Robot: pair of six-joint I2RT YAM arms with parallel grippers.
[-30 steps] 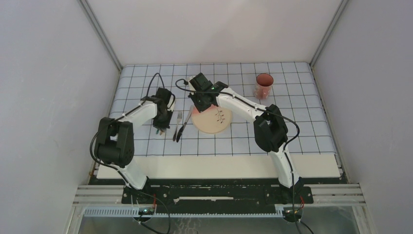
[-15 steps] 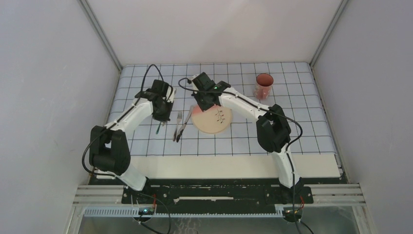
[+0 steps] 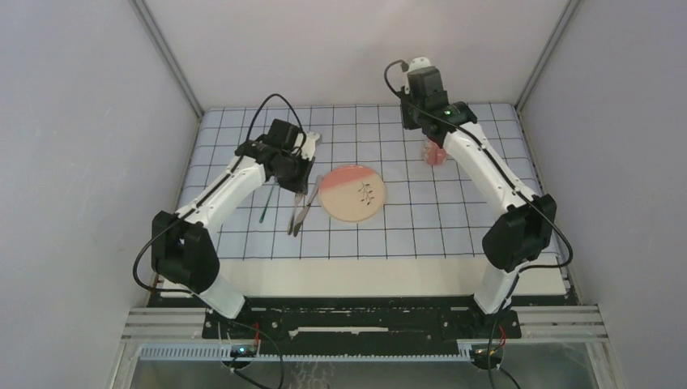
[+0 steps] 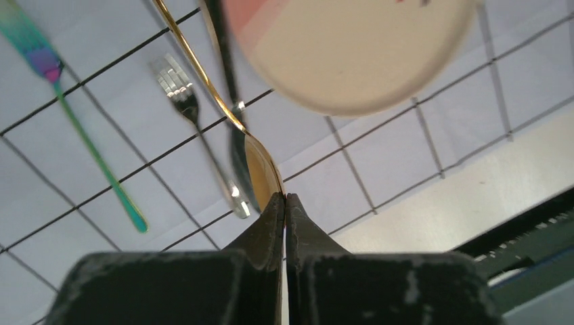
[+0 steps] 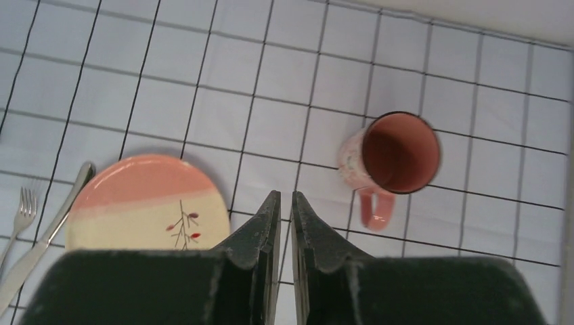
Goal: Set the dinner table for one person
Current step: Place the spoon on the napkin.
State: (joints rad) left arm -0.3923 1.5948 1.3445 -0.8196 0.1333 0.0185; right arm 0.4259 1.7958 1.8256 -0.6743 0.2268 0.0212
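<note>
Right gripper (image 5: 285, 195) has swung off the plate (image 5: 135, 203) and hangs high near the mug (image 5: 399, 152), jaws slightly parted, empty (probably mug next). Left gripper (image 4: 284, 198) pinches a gold spoon (image 4: 260, 162) above the dinner table (image 3: 364, 275).

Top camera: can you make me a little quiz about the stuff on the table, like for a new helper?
1. Pick one: what does the left end effector hold?
A. a gold spoon
B. a napkin
C. a bowl
2. True or false: the mug stands upright, apart from the plate.
3. Fill in: the right end effector holds ___.

Key: 1 A; 2 true; 3 nothing.
</note>
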